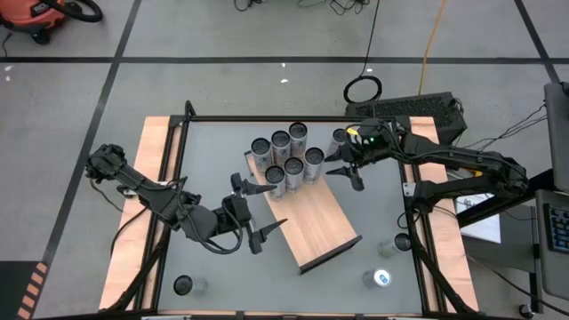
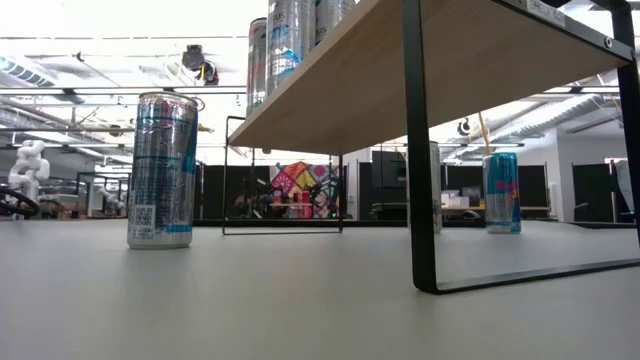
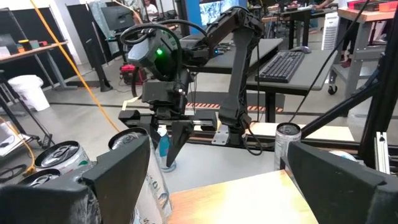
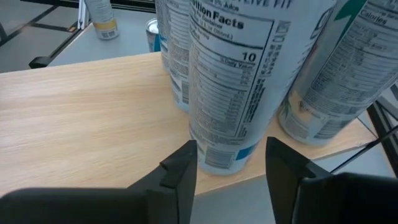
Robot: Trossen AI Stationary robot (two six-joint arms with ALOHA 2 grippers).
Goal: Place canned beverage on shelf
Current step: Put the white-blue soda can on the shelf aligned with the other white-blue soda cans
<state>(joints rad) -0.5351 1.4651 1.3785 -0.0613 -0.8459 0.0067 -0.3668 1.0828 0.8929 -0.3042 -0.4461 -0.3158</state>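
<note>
The shelf [image 1: 311, 218], a light wood board on black legs, crosses the table's middle. Several silver cans [image 1: 284, 153] stand upright on its far end. The outermost can [image 4: 236, 93] stands at the board's edge [image 4: 93, 106]. My right gripper [image 1: 345, 176] hangs just right of that can, fingers closed on it. The can lies between the fingertips [image 4: 186, 155]. From the left wrist view, this gripper [image 3: 174, 134] points downward. My left gripper [image 1: 262, 212] waits wide open over the shelf's left side, holding nothing.
Loose cans stand on the table: one by the right gripper at the far side [image 1: 340, 136], two near the right front [image 1: 402, 242] [image 1: 382, 278], one at the left front [image 1: 182, 284]. The shelf's black legs [image 2: 420, 150] reach the tabletop. Bare board lies toward the near end.
</note>
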